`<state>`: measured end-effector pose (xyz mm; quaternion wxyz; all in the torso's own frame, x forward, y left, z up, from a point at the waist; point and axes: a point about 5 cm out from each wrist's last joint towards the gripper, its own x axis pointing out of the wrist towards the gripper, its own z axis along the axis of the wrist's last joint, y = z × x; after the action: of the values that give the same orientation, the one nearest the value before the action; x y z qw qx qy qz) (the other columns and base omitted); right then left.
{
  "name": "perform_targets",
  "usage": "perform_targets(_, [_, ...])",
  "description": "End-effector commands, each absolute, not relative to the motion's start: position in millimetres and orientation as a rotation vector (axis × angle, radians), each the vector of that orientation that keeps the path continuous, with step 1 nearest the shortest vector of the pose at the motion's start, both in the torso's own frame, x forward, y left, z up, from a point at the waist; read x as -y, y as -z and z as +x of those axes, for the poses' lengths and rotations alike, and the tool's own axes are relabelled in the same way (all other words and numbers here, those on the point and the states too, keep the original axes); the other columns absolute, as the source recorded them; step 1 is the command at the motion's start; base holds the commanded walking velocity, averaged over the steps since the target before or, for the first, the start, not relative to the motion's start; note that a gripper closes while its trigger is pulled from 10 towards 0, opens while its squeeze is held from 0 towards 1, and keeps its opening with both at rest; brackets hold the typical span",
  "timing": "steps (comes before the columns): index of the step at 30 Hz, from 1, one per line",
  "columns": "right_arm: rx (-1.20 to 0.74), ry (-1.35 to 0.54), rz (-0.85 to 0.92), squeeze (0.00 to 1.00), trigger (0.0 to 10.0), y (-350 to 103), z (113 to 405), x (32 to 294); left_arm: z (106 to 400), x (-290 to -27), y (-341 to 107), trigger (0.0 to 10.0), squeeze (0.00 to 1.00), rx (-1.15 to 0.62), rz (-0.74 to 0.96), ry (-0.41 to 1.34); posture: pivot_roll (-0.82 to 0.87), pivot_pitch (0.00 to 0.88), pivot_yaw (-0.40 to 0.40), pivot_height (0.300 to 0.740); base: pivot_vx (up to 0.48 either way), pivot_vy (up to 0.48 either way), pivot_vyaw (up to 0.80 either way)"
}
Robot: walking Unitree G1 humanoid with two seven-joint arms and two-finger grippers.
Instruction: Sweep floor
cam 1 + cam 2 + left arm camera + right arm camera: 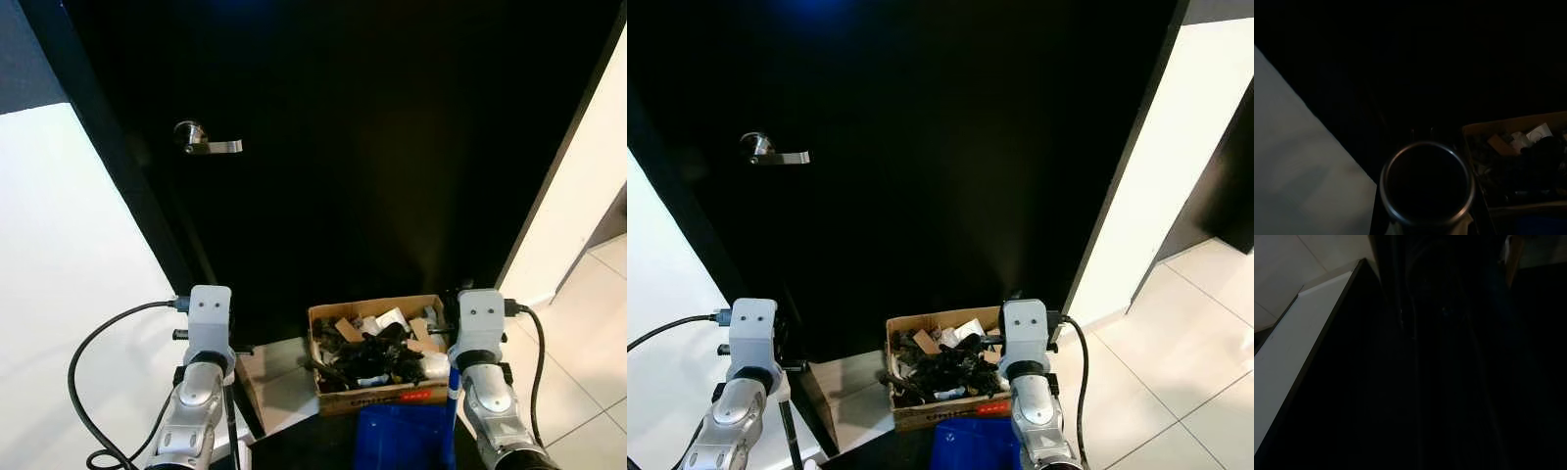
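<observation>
Right ahead: black door (372, 147), lever handle (211, 145) | cardboard box (377, 357) of junk at its foot, between my arms | open tile floor (1176, 372) off right | can't tell jaw state either side | metal tube end (1426, 183) near left wrist
</observation>
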<state>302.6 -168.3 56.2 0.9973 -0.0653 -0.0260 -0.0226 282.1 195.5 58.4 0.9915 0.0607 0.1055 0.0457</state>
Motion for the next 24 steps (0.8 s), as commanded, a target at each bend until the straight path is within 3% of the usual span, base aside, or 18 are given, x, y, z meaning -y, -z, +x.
perform_targets(1, [0.062,0.034,-0.123,0.0,10.0,-59,305,164,279,-202,-57,10.0,0.0,-0.223,0.14,-0.109,0.02,0.022,0.052,0.74,0.0,0.0,0.0])
perform_targets(24, [0.027,-0.006,-0.132,0.0,10.0,-53,304,157,268,-201,-48,10.0,0.0,-0.254,0.121,-0.146,0.05,0.033,0.03,0.74,0.0,0.0,0.0])
